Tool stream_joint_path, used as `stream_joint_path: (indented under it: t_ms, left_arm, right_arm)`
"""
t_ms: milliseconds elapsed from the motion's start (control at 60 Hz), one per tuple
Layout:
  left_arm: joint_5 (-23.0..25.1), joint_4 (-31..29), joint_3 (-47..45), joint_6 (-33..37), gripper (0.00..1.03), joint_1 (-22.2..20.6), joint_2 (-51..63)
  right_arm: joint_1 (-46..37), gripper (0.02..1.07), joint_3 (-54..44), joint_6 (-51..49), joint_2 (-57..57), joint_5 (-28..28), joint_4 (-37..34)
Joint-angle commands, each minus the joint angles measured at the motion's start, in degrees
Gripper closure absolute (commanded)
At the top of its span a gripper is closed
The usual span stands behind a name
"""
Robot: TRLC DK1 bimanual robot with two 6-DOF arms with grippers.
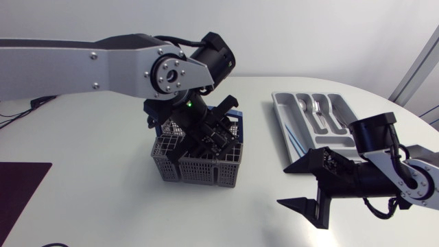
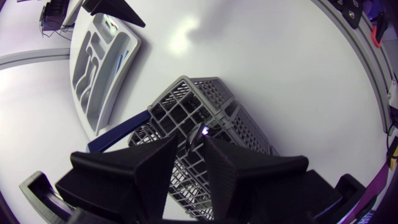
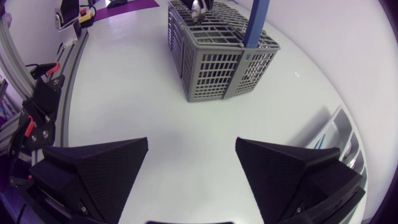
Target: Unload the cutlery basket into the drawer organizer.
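The grey cutlery basket [image 1: 206, 168] with a blue handle [image 1: 236, 116] stands mid-table. My left gripper [image 1: 206, 137] is just above it. In the left wrist view its fingers [image 2: 152, 168] stand close together over the basket [image 2: 186, 99], with a thin shiny cutlery tip [image 2: 199, 134] in the narrow gap between them; a gap still shows. The grey drawer organizer [image 1: 281, 110] lies at the right with some cutlery [image 1: 317, 110] in it. My right gripper [image 1: 312, 185] hovers open and empty in front of the organizer, facing the basket [image 3: 217, 56].
A dark purple mat [image 1: 20, 185] lies at the table's front left corner. The organizer's rim [image 3: 339, 134] is just beside my right gripper [image 3: 193, 162]. Bare white tabletop lies between the basket and the organizer.
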Motion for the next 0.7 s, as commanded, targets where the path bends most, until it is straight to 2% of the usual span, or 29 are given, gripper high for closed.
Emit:
stream_joint_path:
  t_ms: [0, 283, 683]
  left_arm:
    - [0.14, -1.04, 0.95, 2.68, 0.69, 0.15, 1.35]
    - [0.05, -1.04, 1.04, 3.03, 0.71, 0.51, 2.14]
    - [-0.38, -1.22, 1.83, 3.73, 0.88, 1.03, 2.75]
  right_arm:
    - [0.88, 0.06, 1.61, 4.68, 1.20, -1.31, -0.09]
    - [0.62, 0.06, 2.66, 5.56, 2.35, -3.42, -0.62]
    - [0.53, 0.06, 3.02, 5.56, 2.61, -5.97, -1.50]
